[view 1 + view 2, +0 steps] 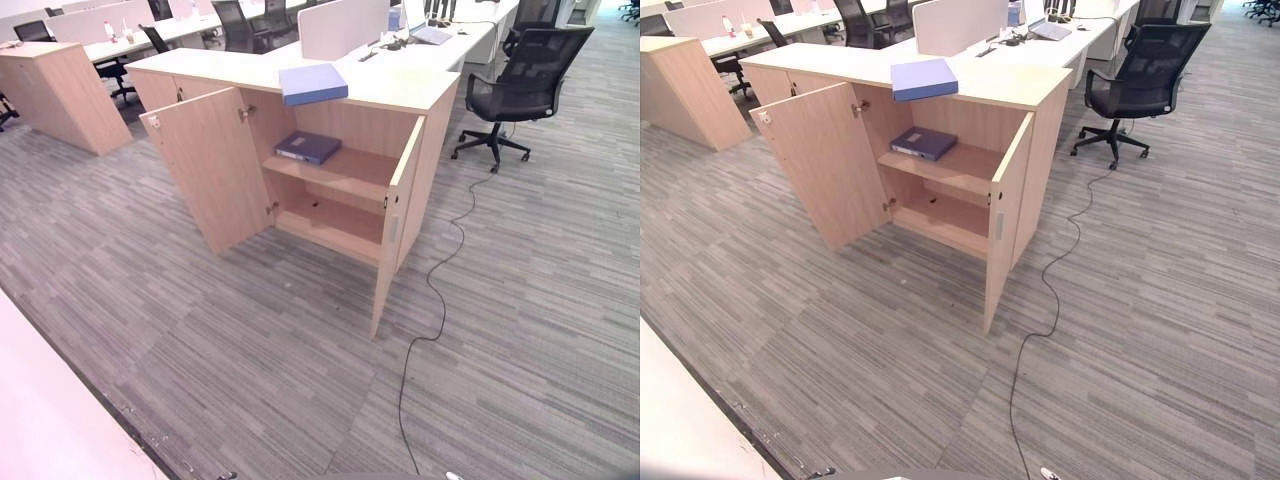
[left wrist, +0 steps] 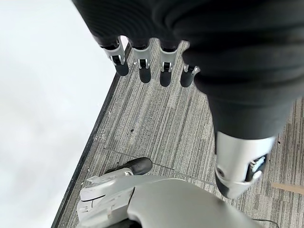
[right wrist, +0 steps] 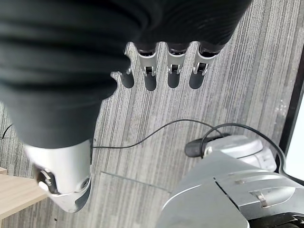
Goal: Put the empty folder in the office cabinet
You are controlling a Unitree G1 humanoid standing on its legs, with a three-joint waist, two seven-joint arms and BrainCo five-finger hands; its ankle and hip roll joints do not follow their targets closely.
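Though doors agape — folder (image 1: 313,83) atop cabinet (image 1: 400,95)

Bright, even light (edges bowed); soft shadows

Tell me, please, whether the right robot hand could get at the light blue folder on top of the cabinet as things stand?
Probably not yet. The right robot hand hangs open over the carpet, and bare floor separates the robot from the cabinet. Nothing covers the light blue folder, so stepping closer should do.
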